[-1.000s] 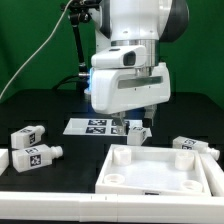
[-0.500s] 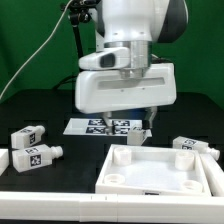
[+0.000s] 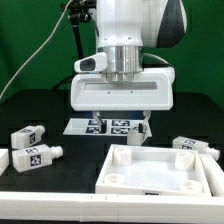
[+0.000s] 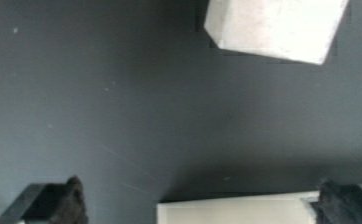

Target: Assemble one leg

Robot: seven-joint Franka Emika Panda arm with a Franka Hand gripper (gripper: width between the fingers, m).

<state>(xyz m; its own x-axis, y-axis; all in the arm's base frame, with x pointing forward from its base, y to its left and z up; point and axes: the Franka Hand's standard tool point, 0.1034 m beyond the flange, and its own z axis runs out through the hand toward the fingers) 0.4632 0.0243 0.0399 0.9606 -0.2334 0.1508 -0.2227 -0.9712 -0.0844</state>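
Four legs (image 3: pixel 28 134) (all white), one tabletop (image 3: pixel 112 172)

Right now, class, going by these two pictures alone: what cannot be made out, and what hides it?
- Exterior view: the gripper's fingers cover part of the marker board.
- Wrist view: only the tips of the gripper show, and the edge cuts off the rest.
- Wrist view: a white piece is cut by the edge, so which part it is cannot be told.
- Exterior view: the tag on each leg is too small to read.
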